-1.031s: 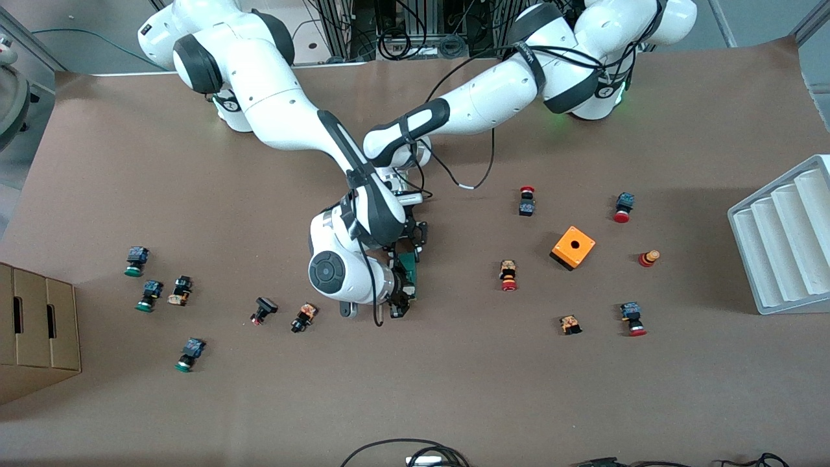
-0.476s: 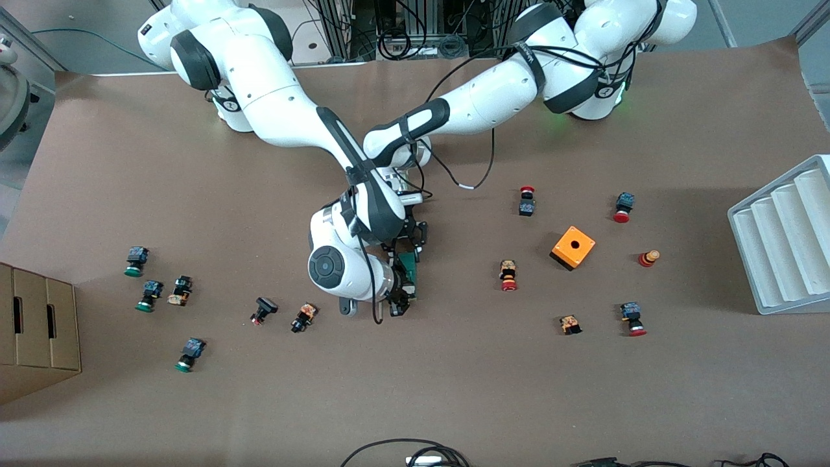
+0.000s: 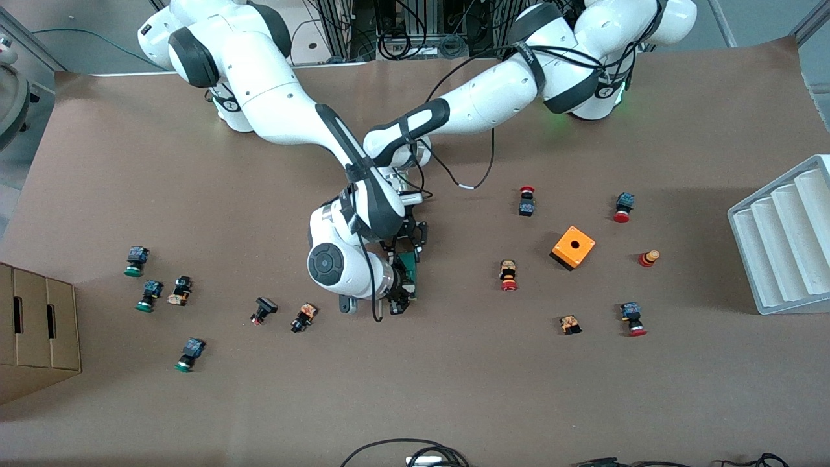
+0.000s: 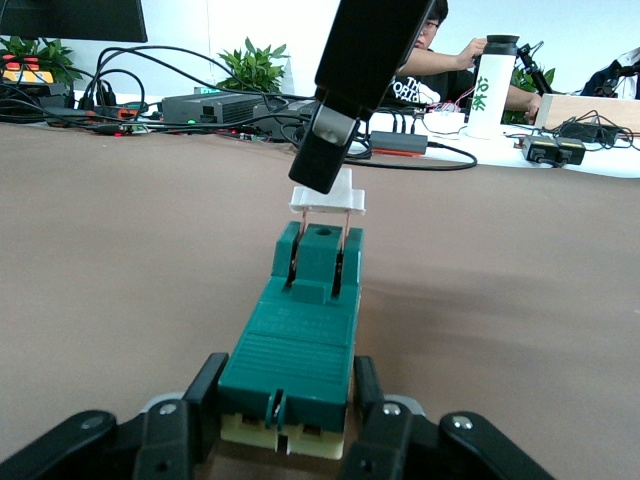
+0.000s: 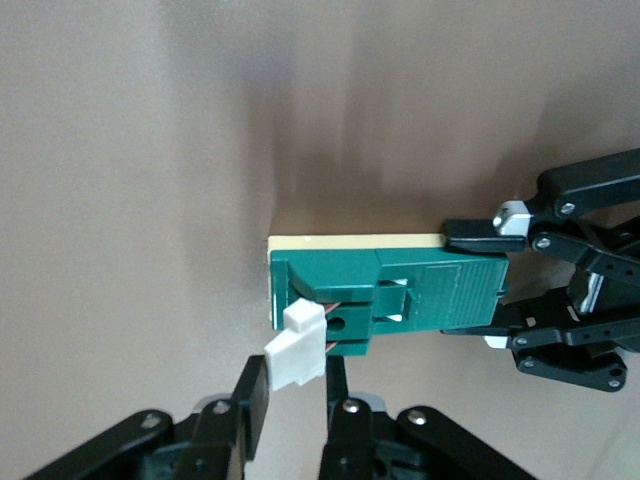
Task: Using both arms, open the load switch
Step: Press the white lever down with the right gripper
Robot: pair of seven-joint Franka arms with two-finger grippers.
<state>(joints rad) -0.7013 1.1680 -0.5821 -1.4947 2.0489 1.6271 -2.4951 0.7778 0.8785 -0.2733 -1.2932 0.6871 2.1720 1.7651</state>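
The load switch (image 3: 408, 269), a slim dark-green block, is held just above the brown table near its middle. My left gripper (image 3: 410, 245) is shut on the block's end that is farther from the front camera; in the left wrist view its fingers (image 4: 205, 385) flank the block (image 4: 300, 340). My right gripper (image 3: 399, 299) is shut on the white end piece (image 5: 297, 355) at the nearer end. That piece (image 4: 326, 200) stands slightly out of the block, and two thin metal prongs show between them. The right wrist view also shows the block (image 5: 420, 290) with the left gripper (image 5: 475, 285) on it.
Small push-buttons lie scattered toward both ends of the table, the closest one (image 3: 303, 318) beside the right arm's wrist. An orange box with a hole (image 3: 572, 247) and a white ribbed rack (image 3: 788, 233) are toward the left arm's end. A cardboard box (image 3: 35, 331) sits at the right arm's end.
The right arm's wrist has crept slightly away from the front camera. The left arm and the green block have stayed put.
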